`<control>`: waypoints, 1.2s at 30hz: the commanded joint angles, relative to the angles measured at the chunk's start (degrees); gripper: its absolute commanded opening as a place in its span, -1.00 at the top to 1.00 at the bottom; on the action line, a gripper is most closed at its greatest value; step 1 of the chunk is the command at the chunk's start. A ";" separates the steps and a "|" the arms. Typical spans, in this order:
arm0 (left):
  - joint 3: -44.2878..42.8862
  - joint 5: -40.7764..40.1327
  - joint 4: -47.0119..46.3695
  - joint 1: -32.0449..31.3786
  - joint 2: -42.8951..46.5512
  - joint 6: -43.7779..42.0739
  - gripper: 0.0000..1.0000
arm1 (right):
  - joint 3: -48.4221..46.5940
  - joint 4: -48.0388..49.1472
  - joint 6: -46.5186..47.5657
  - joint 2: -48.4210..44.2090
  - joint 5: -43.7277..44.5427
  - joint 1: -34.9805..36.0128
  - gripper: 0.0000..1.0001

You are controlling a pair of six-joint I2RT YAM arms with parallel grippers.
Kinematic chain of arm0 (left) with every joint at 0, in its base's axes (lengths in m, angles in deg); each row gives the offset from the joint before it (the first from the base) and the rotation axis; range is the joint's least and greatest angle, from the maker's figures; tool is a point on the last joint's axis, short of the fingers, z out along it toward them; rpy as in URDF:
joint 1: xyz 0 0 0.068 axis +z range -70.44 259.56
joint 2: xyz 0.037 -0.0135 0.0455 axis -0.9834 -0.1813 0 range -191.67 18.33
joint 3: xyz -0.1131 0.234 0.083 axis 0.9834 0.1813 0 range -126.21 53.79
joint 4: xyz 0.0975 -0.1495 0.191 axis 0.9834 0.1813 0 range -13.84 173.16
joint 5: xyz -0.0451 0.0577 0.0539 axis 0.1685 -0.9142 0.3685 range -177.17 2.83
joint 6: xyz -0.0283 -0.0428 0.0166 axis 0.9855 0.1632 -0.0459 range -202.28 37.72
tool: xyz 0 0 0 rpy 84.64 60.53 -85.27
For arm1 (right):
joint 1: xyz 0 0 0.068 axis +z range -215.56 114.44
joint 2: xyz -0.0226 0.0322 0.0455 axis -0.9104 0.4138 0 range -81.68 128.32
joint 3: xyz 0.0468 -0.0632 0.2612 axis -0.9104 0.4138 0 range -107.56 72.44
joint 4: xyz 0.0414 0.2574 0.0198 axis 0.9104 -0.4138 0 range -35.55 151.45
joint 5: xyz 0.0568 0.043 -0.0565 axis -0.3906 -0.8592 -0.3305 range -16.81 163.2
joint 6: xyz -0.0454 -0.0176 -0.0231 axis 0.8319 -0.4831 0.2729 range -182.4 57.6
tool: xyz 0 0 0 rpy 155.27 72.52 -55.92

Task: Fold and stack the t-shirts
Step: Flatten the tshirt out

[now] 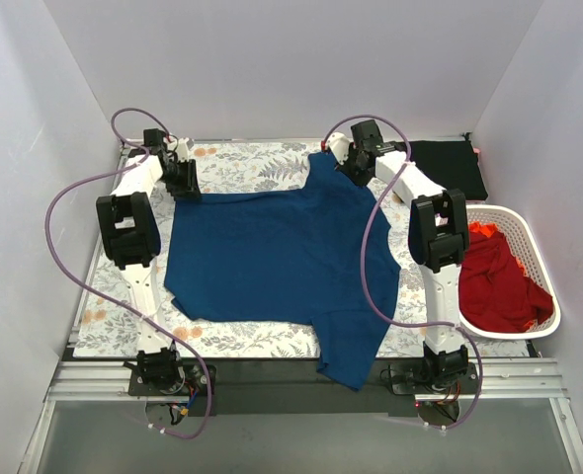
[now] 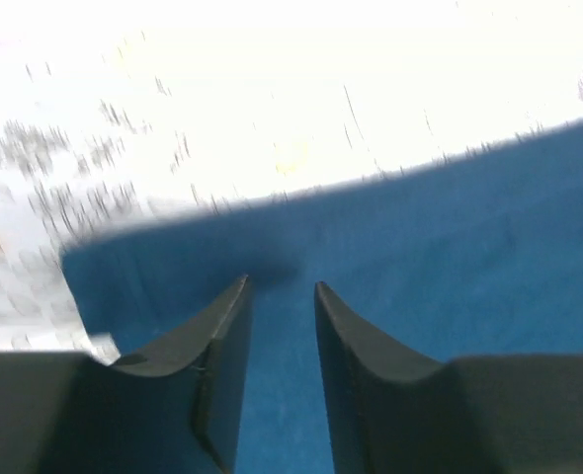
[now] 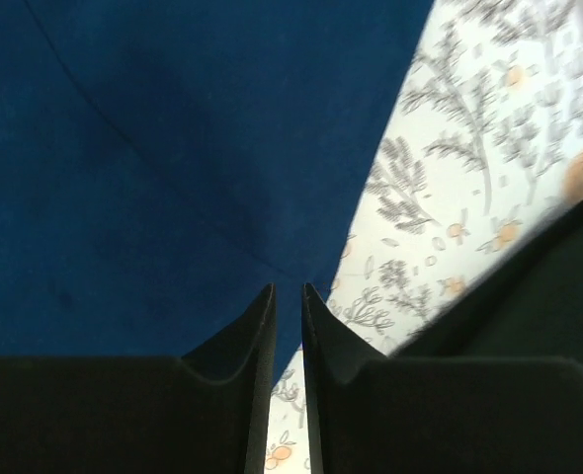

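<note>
A navy blue t-shirt (image 1: 272,257) lies spread flat on the floral table cover (image 1: 242,163), plain side up, with one sleeve hanging over the near edge. My left gripper (image 1: 185,186) is over its far left corner. In the left wrist view the gripper (image 2: 282,284) stands open with blue cloth (image 2: 450,257) showing between the fingers. My right gripper (image 1: 351,170) is over the shirt's far right part. In the right wrist view it (image 3: 289,286) is open by a narrow gap above the cloth's edge (image 3: 173,148), holding nothing. A folded black t-shirt (image 1: 450,163) lies at the back right.
A white slotted basket (image 1: 543,267) stands at the right edge with a red shirt (image 1: 499,286) and an orange one (image 1: 484,229) inside. Purple cables loop from both arms. White walls close in the left, back and right sides.
</note>
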 commanded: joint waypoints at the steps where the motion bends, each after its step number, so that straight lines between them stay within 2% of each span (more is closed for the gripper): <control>1: -8.15 -1.67 2.57 0.24 -3.31 1.11 0.41 | -0.49 -1.85 -2.34 0.62 -0.08 -0.57 0.58; 6: -14.40 -2.90 0.83 0.24 -7.73 3.56 0.42 | -1.37 -1.93 -1.81 3.26 2.81 -1.63 0.58; 8: -14.14 -3.43 -1.63 0.24 -6.86 4.63 0.34 | -1.37 -2.02 -1.29 4.22 3.69 -1.98 0.58; 11: -13.27 -1.24 -3.31 0.33 -3.79 4.46 0.31 | -1.54 -2.20 -1.02 4.58 4.32 -2.15 0.60; 13: -12.30 -0.36 -1.65 0.24 -2.03 1.66 0.31 | -1.54 -2.28 -1.28 3.53 3.79 -2.24 0.59; 15: -10.54 -1.84 0.97 0.33 -0.10 -0.28 0.21 | -1.46 -2.55 -1.63 2.74 2.74 -2.24 0.60; 19: -8.17 -6.07 5.46 0.33 1.32 -5.12 0.11 | -1.19 -3.60 -2.25 0.54 1.33 -2.15 0.59; 22: -7.81 -7.12 7.66 0.33 2.02 -6.62 0.12 | -0.84 -4.83 -2.25 -1.22 0.89 -2.16 0.59; 25: -7.29 -6.86 9.51 0.24 2.37 -7.41 0.25 | -2.16 -8.94 -3.04 -2.62 -3.93 -1.89 0.60; 28: -6.76 -7.39 10.40 -0.98 2.02 -7.94 0.38 | -0.67 -12.83 -3.57 -5.78 -8.50 0.56 0.69; 31: -6.41 -8.09 10.05 -2.13 1.32 -7.06 0.40 | 2.23 -14.41 -3.83 -8.86 -13.68 6.09 0.70; 36: -9.21 -10.28 9.43 -2.66 -1.40 -6.00 0.41 | 1.62 -14.33 -4.45 -8.17 -17.65 16.19 0.73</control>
